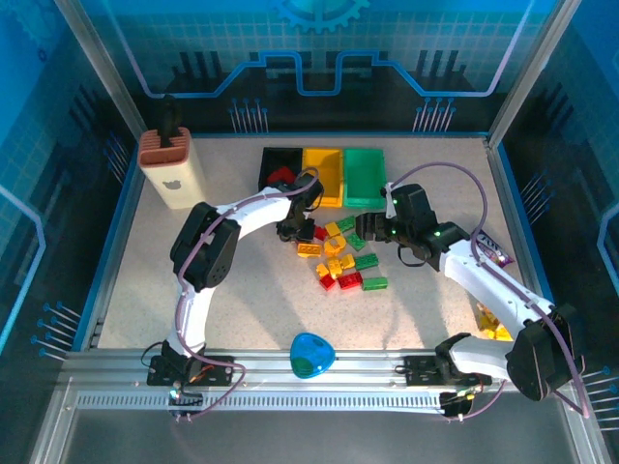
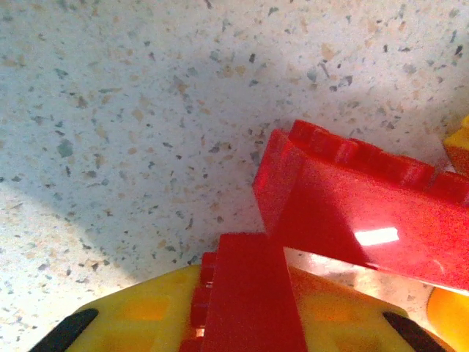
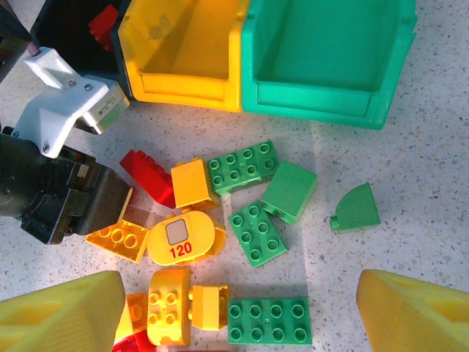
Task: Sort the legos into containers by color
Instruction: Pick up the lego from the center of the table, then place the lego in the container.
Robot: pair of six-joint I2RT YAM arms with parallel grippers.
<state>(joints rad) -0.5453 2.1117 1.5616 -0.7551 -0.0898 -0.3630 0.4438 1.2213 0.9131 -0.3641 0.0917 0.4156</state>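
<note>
Bare tabletop (image 1: 261,304) lies open left and near of the legos (image 1: 344,278). The left arm (image 1: 247,215) arches over their far-left side; the bins (image 1: 365,177) wall the far edge, and a cream block (image 1: 174,172) stands far left.

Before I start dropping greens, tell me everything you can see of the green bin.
The green bin is an open-topped rectangular tub of glossy teal-green plastic with a thick rim. It stands upright on the speckled table at the right-hand end of the row, its left wall against the yellow bin. The part of its inside that shows looks bare. Green legos lie on the table in front of it, and none of them touches it.
</note>
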